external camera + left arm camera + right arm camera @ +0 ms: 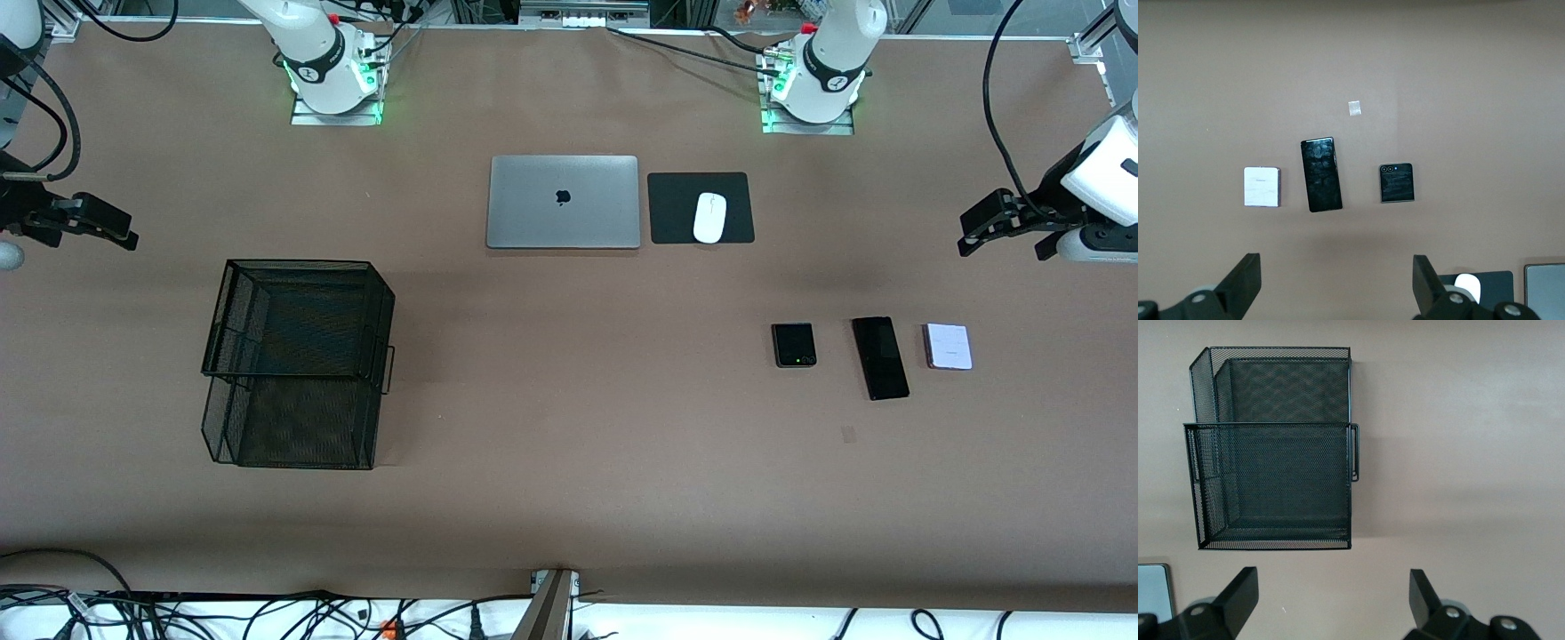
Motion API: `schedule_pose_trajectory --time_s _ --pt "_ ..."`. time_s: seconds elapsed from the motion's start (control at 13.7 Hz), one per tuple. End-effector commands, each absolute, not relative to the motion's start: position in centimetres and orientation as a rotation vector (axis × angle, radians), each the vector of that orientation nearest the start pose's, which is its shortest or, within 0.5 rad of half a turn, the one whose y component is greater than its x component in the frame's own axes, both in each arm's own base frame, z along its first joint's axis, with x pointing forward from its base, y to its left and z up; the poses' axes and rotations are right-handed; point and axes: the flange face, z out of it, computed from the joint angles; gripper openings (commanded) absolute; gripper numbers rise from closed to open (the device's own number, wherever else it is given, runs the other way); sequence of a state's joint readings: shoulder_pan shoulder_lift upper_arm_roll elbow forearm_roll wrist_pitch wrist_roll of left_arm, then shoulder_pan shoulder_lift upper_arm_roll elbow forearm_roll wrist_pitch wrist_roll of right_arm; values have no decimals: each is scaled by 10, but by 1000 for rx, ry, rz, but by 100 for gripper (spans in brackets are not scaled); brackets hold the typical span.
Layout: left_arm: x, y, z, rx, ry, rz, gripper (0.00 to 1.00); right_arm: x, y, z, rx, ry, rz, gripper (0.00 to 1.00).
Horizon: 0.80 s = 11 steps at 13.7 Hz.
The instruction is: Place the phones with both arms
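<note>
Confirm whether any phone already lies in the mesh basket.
No: all three phones lie on the table toward the left arm's end, outside the mesh basket.

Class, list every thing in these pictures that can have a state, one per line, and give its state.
Laptop: lid shut.
Mesh basket: two tiers, no phones inside.
Small black phone: flat on the table.
Long black phone: flat on the table.
White phone: flat on the table.
Mouse: on its pad.
Left gripper: open, holding nothing.
Right gripper: open, holding nothing.
</note>
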<state>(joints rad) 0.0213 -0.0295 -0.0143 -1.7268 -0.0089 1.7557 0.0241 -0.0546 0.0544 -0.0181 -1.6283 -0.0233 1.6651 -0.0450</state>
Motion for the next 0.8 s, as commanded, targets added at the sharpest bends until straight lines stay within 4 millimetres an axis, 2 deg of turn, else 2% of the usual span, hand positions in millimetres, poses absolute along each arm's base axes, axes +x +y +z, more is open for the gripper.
schedule_pose_trajectory --time_s 0.0,0.58,0.73 --pt "561 1 591 -3170 40 -76 100 570 -46 580 -3172 51 17 100" --pt "558 2 591 -3161 31 -8 100 569 -36 581 -3172 35 51 100" --pt "559 0 580 -3163 38 60 100 568 -39 582 -3166 48 46 100"
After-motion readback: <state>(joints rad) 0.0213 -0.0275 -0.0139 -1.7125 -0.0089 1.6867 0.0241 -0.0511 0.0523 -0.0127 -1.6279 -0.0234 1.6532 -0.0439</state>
